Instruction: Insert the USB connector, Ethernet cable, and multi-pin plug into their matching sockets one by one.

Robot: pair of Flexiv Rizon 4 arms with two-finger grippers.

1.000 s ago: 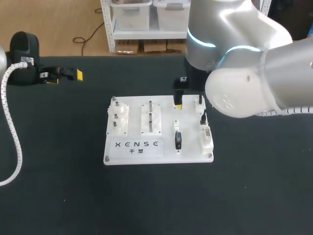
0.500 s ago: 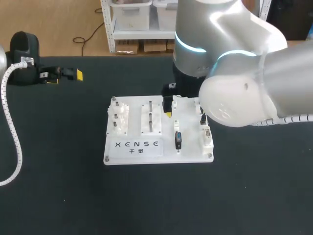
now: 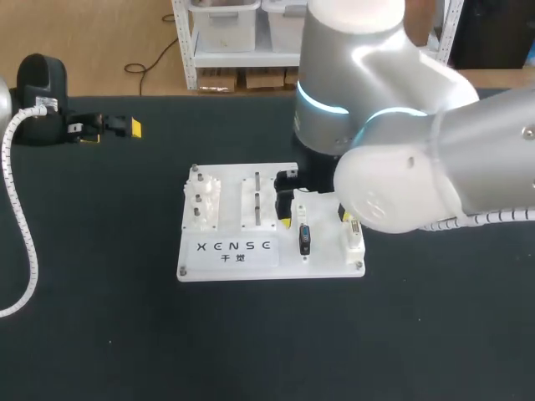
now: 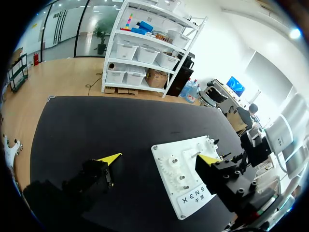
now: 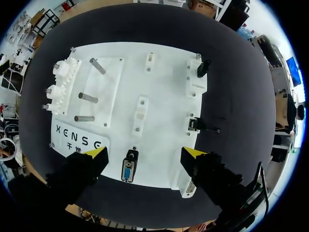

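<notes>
A white socket board (image 3: 251,261) lies mid-table. In the right wrist view my right gripper (image 5: 145,152) hangs open above the board's (image 5: 159,92) near edge. The blue-faced multi-pin plug (image 5: 128,166) lies on the board between and below its fingers, untouched. A black USB connector (image 5: 203,67) and the Ethernet plug (image 5: 195,124) sit along the board's right side, and a white multi-pin socket (image 5: 189,186) is by one finger. In the head view the right gripper (image 3: 288,213) is beside the multi-pin plug (image 3: 304,239). My left gripper (image 3: 117,127) rests open at the far left, away from the board (image 4: 179,169).
White gear posts (image 3: 203,203) and metal pegs (image 3: 259,200) stand on the board's left half. My left arm's black gripper (image 3: 38,83) and its white ribbed hose are over the table's left side. My right arm's bulk hides the board's back right part in the head view.
My right arm has swung left and toward the front, carrying its open gripper from the board's back edge to beside the multi-pin plug. The left arm has not moved.
</notes>
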